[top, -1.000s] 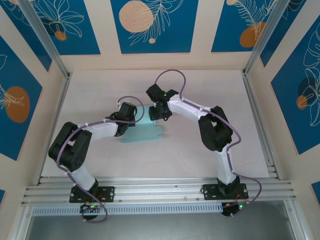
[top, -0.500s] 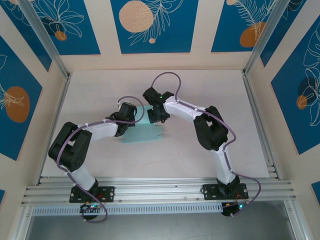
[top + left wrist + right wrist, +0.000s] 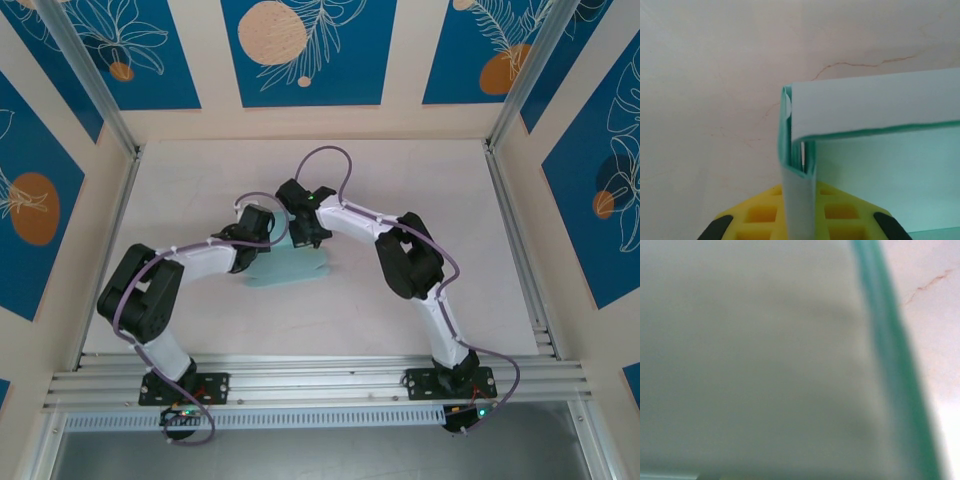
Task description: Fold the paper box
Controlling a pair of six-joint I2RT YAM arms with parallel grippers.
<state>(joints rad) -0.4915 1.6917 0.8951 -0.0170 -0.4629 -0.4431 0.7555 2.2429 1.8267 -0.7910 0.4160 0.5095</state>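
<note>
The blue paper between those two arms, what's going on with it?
Two robot arms are folding the paper box, a pale blue sheet lying on the table. The left gripper and the right gripper are apart, at its left and right sides. In the left wrist view, one flap stands upright at a corner. The right wrist view is blurred. The box is only partly folded.

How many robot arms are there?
2. The left arm reaches in from the left to the box; the right arm bends in from the right to the same box.
</note>
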